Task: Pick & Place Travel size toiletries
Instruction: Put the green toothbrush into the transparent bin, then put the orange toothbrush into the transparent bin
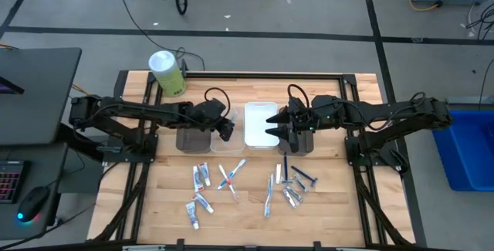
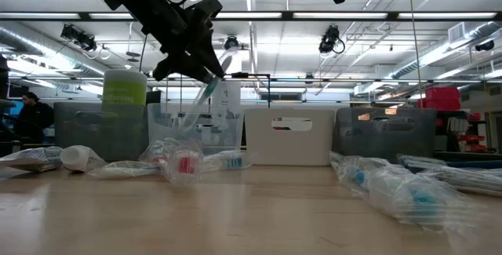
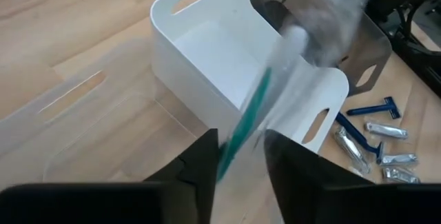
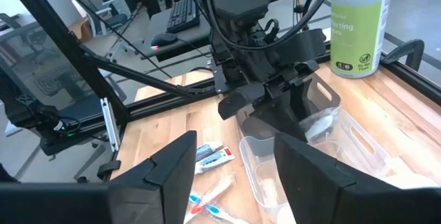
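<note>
Left claw [image 3: 238, 156] stands partly open over the clear tray [image 1: 225, 139], a wrapped toothbrush [image 3: 242, 129] between its fingers, touching or loose I cannot tell. Right claw [image 1: 272, 125] gapes empty above the white tray [image 1: 261, 120] at three o'clock.

My four eyes on the table

One looks straight down from overhead; one sits at tabletop level, facing the room. My left wrist camera peers closely at the white tray [image 3: 227, 65], also overhead near 12 o'clock [image 1: 260, 123]; my right faces my left arm.
</note>
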